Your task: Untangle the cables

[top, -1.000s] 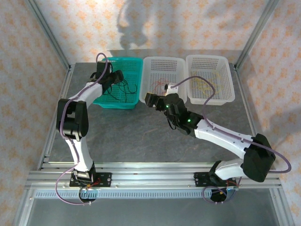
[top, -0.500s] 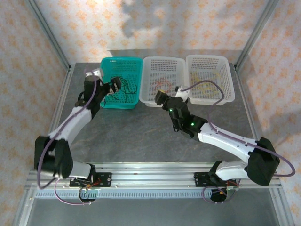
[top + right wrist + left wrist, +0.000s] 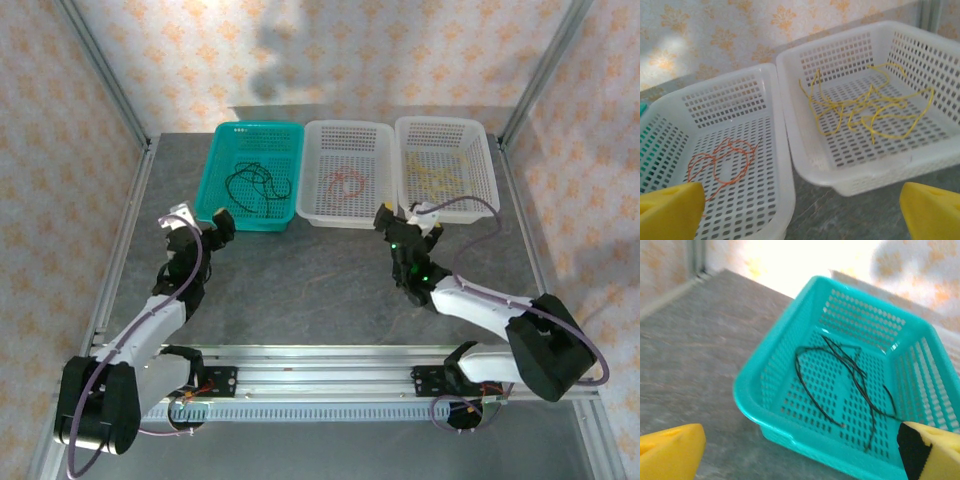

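Teal perforated plastic basket (image 3: 258, 126), L of three: thin black cable (image 3: 840, 375) lies looped inside. Orange-red cable (image 3: 722, 160) sits in the middle white perforated basket (image 3: 348, 125), yellow cable (image 3: 865, 107) in the R white basket (image 3: 440, 121). Your left end effector (image 3: 205, 225) hovers over the grey worktop (image 3: 300, 270) near the teal basket, jaws wide, empty; your right end effector (image 3: 403, 222), near the white pair, likewise gapes, holding nothing.

a cable (image 3: 256, 186) lies in each of three side-by-side baskets (image 3: 345, 218).
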Controlling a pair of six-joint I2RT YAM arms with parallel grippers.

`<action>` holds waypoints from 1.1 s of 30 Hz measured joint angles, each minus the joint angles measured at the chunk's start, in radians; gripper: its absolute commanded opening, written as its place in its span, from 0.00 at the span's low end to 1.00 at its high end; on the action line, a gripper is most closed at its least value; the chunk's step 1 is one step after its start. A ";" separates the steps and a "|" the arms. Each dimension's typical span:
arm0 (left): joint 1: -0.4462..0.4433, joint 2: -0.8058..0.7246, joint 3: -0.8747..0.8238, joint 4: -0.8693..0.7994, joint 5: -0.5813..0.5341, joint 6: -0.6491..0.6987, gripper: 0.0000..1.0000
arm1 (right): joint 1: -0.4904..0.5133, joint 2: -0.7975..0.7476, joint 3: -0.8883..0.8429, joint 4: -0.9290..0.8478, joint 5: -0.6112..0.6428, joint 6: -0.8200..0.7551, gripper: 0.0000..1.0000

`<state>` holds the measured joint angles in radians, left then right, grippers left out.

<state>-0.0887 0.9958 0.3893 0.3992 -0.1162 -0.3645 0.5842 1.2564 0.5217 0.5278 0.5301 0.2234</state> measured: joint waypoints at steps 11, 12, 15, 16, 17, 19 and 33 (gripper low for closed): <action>0.024 0.015 -0.175 0.296 -0.138 0.206 0.99 | -0.213 -0.006 -0.077 0.048 -0.223 -0.242 1.00; 0.024 0.026 -0.200 0.336 -0.140 0.228 0.99 | -0.229 -0.002 -0.080 0.057 -0.229 -0.254 1.00; 0.024 0.078 -0.246 0.431 -0.147 0.277 0.99 | -0.265 0.023 -0.091 0.104 -0.253 -0.278 1.00; 0.024 0.105 -0.255 0.468 -0.146 0.291 0.99 | -0.280 0.035 -0.100 0.128 -0.263 -0.282 1.00; 0.024 0.128 -0.261 0.498 -0.146 0.301 1.00 | -0.295 0.045 -0.111 0.151 -0.272 -0.286 1.00; 0.024 0.189 -0.269 0.570 -0.133 0.323 1.00 | -0.333 0.062 -0.148 0.201 -0.299 -0.289 1.00; 0.033 0.548 -0.286 1.012 0.005 0.385 1.00 | -0.510 0.161 -0.275 0.543 -0.490 -0.299 1.00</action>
<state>-0.0559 1.5440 0.1032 1.4109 -0.1112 0.0200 0.0738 1.4178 0.2462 1.0706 0.0399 -0.0753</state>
